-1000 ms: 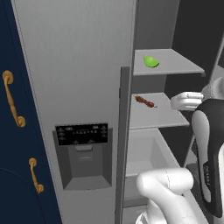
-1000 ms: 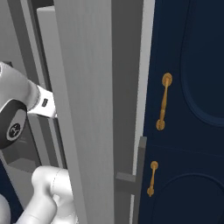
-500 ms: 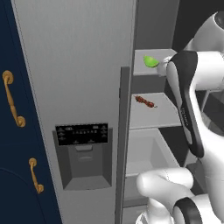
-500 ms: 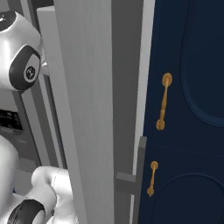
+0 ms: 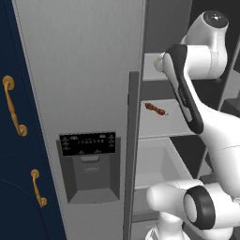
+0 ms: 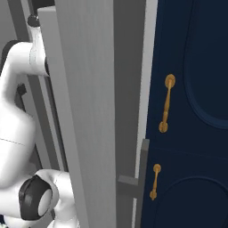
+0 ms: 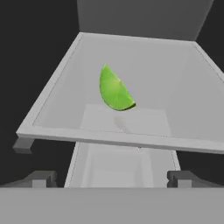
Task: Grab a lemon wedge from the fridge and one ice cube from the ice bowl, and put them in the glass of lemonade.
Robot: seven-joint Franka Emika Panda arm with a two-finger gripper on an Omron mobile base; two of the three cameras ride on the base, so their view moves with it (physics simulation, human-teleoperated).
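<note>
Now we see our tool (image 7: 112, 177) at the bottom of the hand view, its two dark tips spread wide and holding nothing. Above them, at the frame's centre, the wedge (image 7: 114, 91) lies on the pale upper shelf (image 7: 65, 94), clear of the tips. In the left base view our arm reaches into the open fridge (image 5: 84, 70) at the upper right of the frame. A thin reddish item (image 5: 155, 108) lies on the shelf below, mid-frame. Navy cabinets (image 6: 196, 89) with gold handles (image 6: 166, 103) fill the right of the right base view.
</note>
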